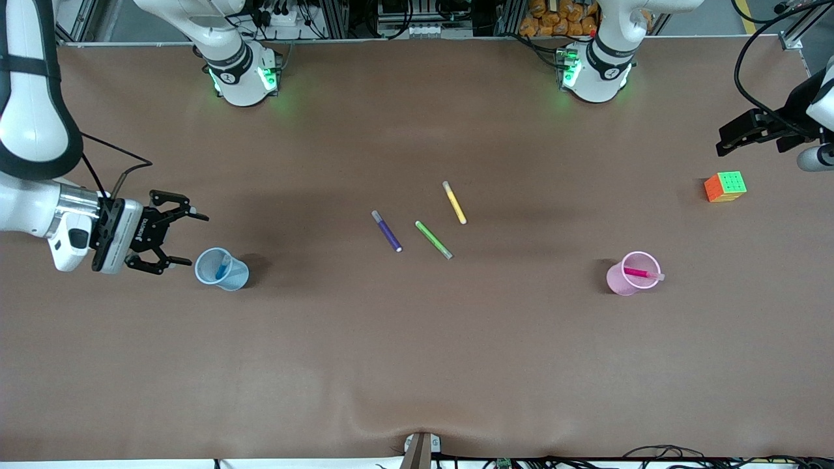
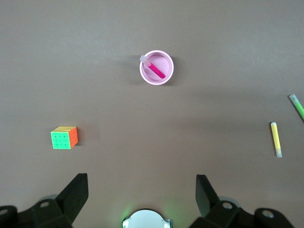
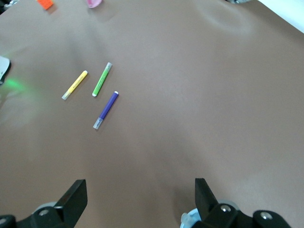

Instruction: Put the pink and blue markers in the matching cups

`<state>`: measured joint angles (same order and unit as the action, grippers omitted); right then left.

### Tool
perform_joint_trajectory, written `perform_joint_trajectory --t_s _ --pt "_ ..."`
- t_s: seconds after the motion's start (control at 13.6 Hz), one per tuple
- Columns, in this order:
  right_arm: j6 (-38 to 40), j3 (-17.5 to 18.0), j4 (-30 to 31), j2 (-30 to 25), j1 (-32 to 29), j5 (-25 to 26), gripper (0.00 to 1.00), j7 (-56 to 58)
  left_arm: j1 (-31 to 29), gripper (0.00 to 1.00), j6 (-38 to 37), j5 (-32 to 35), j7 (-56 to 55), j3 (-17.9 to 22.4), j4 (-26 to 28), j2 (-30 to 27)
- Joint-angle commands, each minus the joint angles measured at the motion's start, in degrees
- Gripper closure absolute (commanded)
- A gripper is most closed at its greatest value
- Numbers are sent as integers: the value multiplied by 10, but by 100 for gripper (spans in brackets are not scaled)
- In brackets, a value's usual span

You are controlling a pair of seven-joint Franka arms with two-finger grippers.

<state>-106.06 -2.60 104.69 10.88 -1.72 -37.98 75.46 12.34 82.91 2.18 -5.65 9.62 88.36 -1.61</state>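
The pale blue cup (image 1: pixel 238 279) stands toward the right arm's end of the table with the blue marker (image 1: pixel 223 266) leaning inside it. My right gripper (image 1: pixel 189 241) hovers beside that cup, open and empty; its wrist view (image 3: pixel 140 192) shows only a sliver of the blue cup's rim (image 3: pixel 190 219). The pale pink cup (image 1: pixel 616 279) stands toward the left arm's end and holds the pink marker (image 1: pixel 642 273), whose greyish tip rests on the rim. My left gripper (image 1: pixel 726 144) is raised near the table's end, open and empty (image 2: pixel 141 187), with the pink cup (image 2: pixel 170 71) and pink marker (image 2: pixel 156 70) in its wrist view.
A purple marker (image 1: pixel 387 231), a green marker (image 1: pixel 433 240) and a yellow marker (image 1: pixel 454 202) lie loose in the middle of the table. A colourful puzzle cube (image 1: pixel 725 186) sits close to the left gripper, farther from the front camera than the pink cup.
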Motion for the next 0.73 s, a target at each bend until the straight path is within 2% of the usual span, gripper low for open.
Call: perform_joint_trajectory --t_s 0.0,0.66 --pt "-4 2 10 -34 6 39 0 -73 -1 0 -5 -10 6 2 4 -10" --pt "3 5 0 -116 30 196 0 -375 -2 0 -3 -11 7 3 1 -7"
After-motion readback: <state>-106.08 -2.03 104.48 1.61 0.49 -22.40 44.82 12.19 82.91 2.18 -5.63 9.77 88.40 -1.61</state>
